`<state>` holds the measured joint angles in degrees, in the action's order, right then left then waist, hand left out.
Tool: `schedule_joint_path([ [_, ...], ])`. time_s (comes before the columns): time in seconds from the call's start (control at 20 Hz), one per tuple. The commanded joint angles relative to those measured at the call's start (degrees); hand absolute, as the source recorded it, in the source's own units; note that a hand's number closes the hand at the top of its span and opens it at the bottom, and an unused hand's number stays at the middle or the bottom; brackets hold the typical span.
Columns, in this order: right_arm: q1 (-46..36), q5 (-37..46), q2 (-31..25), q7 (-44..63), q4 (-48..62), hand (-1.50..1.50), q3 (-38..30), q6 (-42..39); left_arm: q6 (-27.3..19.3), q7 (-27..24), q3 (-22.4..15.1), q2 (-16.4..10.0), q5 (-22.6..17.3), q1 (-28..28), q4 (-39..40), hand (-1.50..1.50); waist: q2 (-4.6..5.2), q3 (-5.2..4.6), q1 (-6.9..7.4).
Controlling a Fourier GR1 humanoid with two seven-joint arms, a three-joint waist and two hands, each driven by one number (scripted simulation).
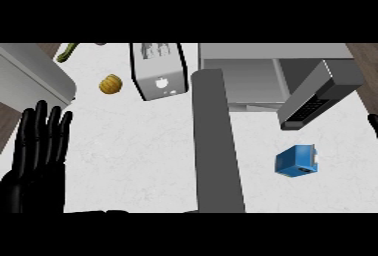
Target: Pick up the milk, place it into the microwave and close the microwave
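The milk (297, 161) is a small blue carton on the white counter, below the microwave's control panel and right of its open grey door (215, 145). That door runs up the middle of the view to the microwave's front. The microwave (244, 82) stands at the top right with its cavity exposed. Its door (317, 95) is swung open at the left, toward me. My left hand (37, 150) rests open at the left edge, fingers up, far from the milk. A black sliver at the right edge is my right hand (373, 125), apart from the milk.
A silver toaster (159, 70) stands at the top centre, left of the microwave. A yellow-brown food item (111, 84) and a green vegetable (68, 50) lie at the top left. A grey appliance (33, 75) fills the upper left corner.
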<state>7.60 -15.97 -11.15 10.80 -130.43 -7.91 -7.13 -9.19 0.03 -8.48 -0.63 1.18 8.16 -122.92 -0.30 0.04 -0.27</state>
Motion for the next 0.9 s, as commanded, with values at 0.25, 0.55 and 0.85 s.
schedule_joint_path([
  [0.25, 6.1, -6.5, -1.3, 2.8, -4.8, -1.50, -7.4, -4.6, 3.9, -5.5, -1.7, -1.4, -5.6, 17.5, -9.5, -1.50, 0.15, -0.05, 0.47],
  [0.55, 7.2, 2.2, 2.1, 1.9, -6.4, -1.50, -2.1, -3.6, 6.5, -10.5, -1.8, -2.6, -8.0, 25.0, -11.5, -1.50, 0.17, -0.06, 0.70],
  [0.85, 8.4, 8.5, 4.5, -2.7, -2.0, -1.50, -0.8, -4.8, 8.1, -18.3, -5.4, -2.1, -5.6, 35.3, -11.5, -1.50, 0.15, -0.04, 0.92],
])
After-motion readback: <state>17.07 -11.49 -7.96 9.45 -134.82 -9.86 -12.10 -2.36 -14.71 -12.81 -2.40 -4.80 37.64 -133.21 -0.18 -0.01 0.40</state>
